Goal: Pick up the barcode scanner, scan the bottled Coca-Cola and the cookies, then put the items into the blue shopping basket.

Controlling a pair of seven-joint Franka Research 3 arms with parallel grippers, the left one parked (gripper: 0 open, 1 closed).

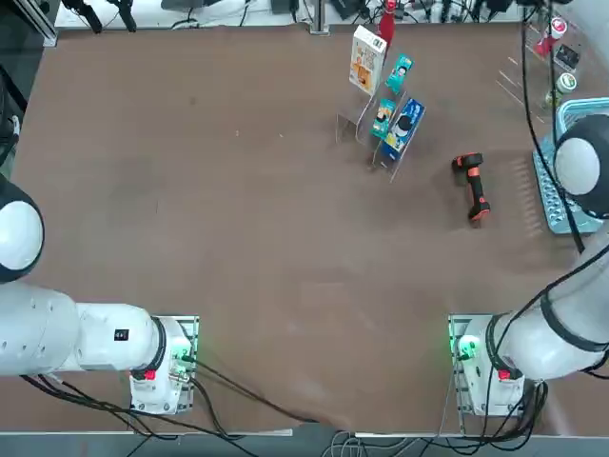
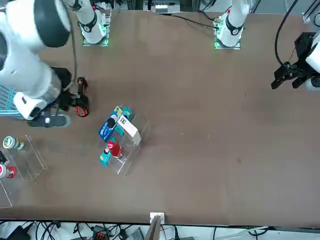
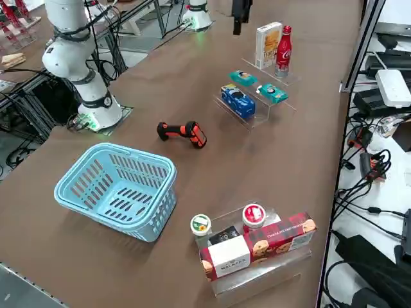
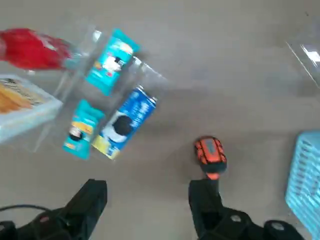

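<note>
The barcode scanner (image 1: 471, 187) lies flat on the brown table, black with orange ends (image 3: 183, 133). In the wrist view my right gripper (image 4: 149, 190) hangs above the table, open and empty, and the scanner's orange head (image 4: 210, 152) shows just beyond one fingertip (image 4: 202, 189). The cookies (image 3: 268, 43) and the bottled Coca-Cola (image 3: 284, 51) stand upright side by side at the back of a clear stepped rack. The blue shopping basket (image 3: 119, 189) sits empty near the arm's base, partly covered by the arm from overhead (image 1: 563, 205).
On the same rack, a blue packet (image 3: 237, 101) and two teal packets (image 3: 244, 78) sit in front of the cookies. A second clear stand (image 3: 270, 273) beyond the basket holds a red biscuit box (image 3: 257, 247) and two small tubs. Cables run along the table's edges.
</note>
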